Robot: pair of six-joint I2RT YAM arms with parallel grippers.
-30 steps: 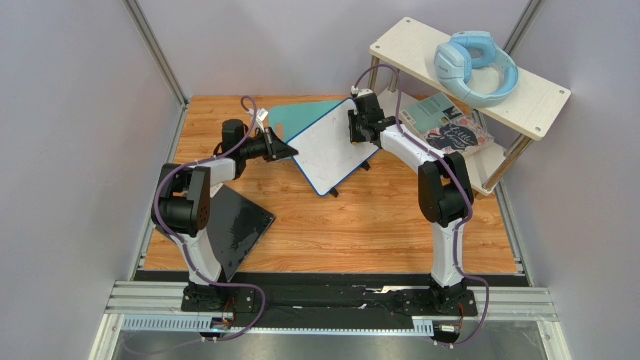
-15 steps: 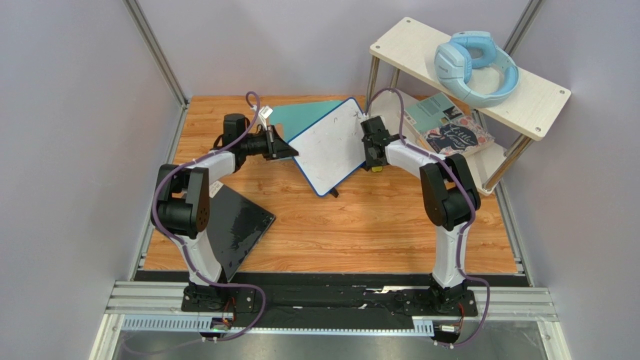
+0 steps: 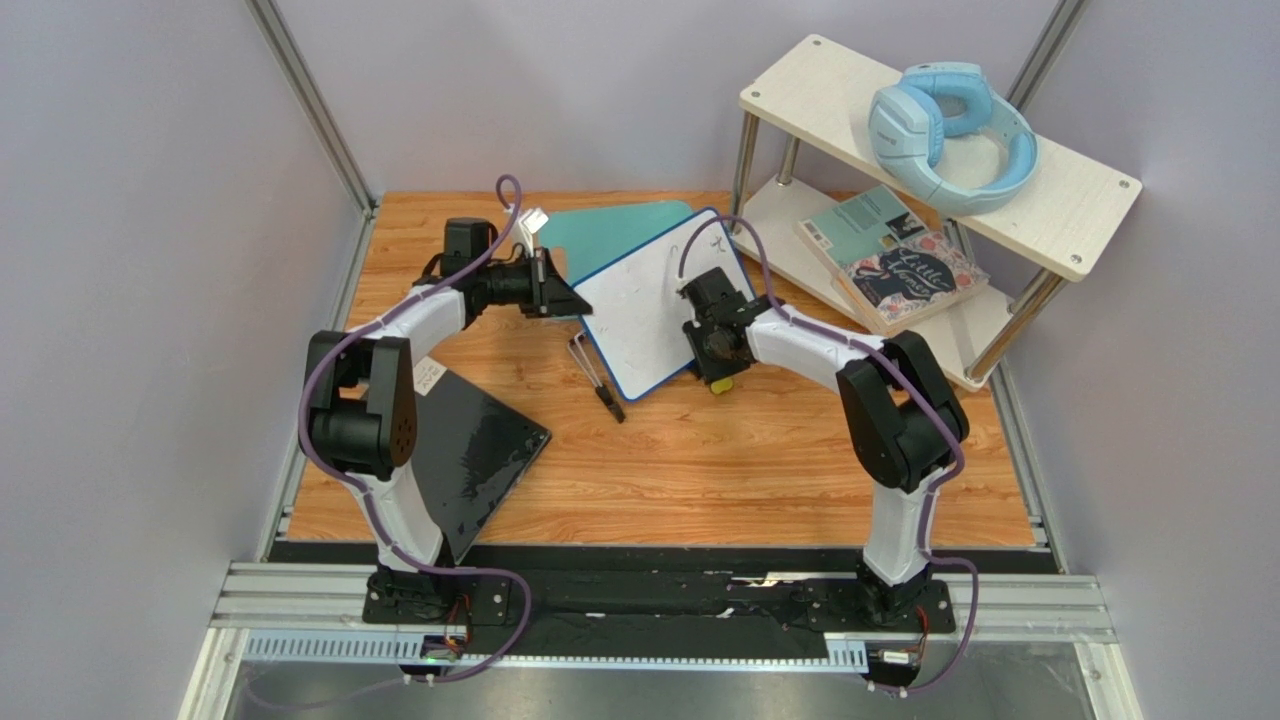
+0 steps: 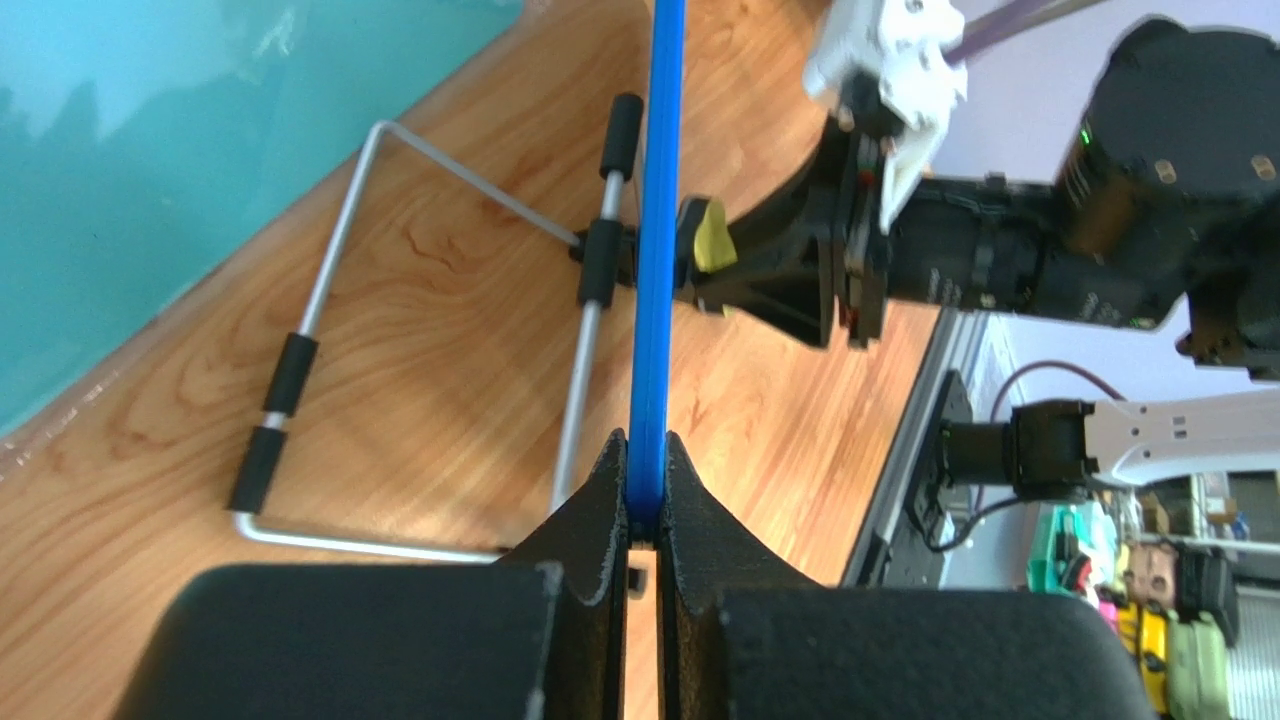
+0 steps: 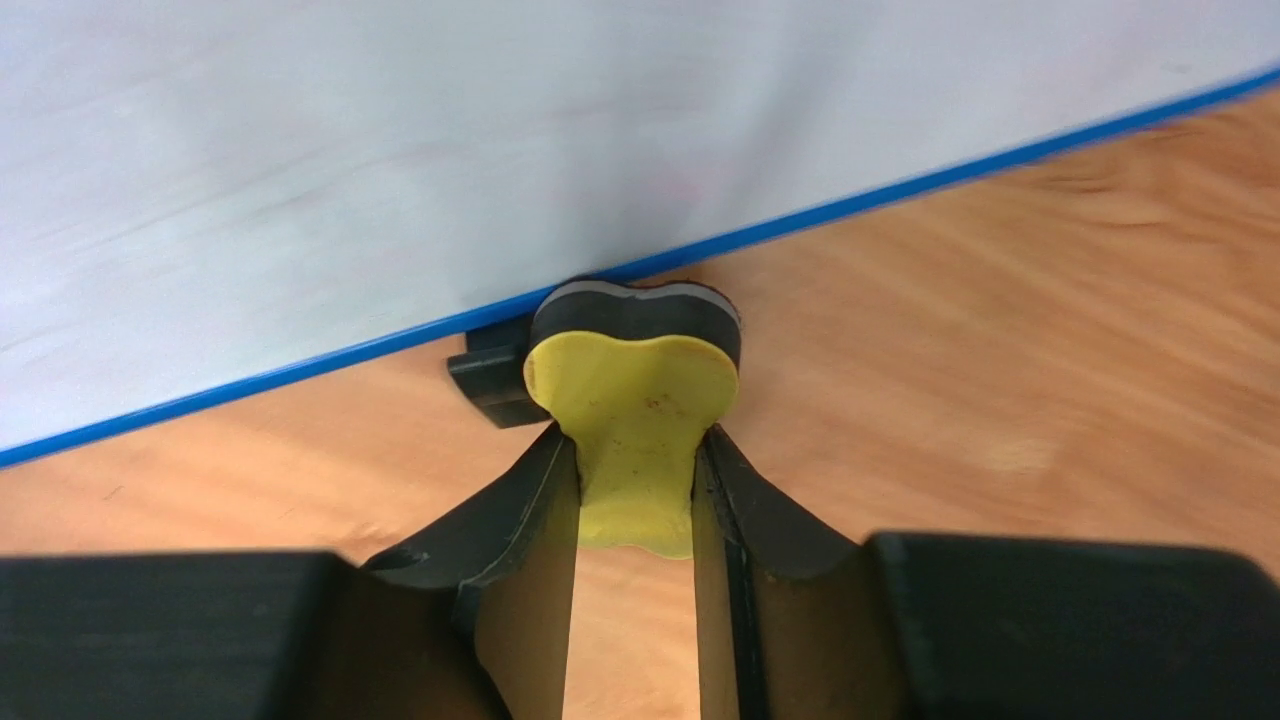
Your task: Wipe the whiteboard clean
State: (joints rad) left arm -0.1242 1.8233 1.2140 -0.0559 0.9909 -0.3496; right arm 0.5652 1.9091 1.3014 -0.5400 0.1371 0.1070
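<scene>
On the two-tier shelf (image 3: pixel 1082 210) at the far right, pale blue headphones (image 3: pixel 950 132) are laid on the upper board; two books (image 3: pixel 902 263) are stacked on the lower one. A wooden table (image 3: pixel 721 465) is enclosed by plain grey walls (image 3: pixel 150 225); a teal mat (image 3: pixel 601 233) is laid flat at its far edge and a glossy black slab (image 3: pixel 473 458) at its near left.

The whiteboard (image 3: pixel 654 308) is held tilted above the middle of the table, partly over the teal mat; its wire stand (image 4: pixel 451 300) is seen beneath it. The left gripper (image 4: pixel 643 450) is clamped on the blue frame at the board's left edge, the frame being pinched between both fingers. A yellow eraser (image 5: pixel 631 405) is gripped between the fingers of the right gripper (image 5: pixel 634 450); its dark felt end is set against the board's near blue edge, beside a small black foot.
</scene>
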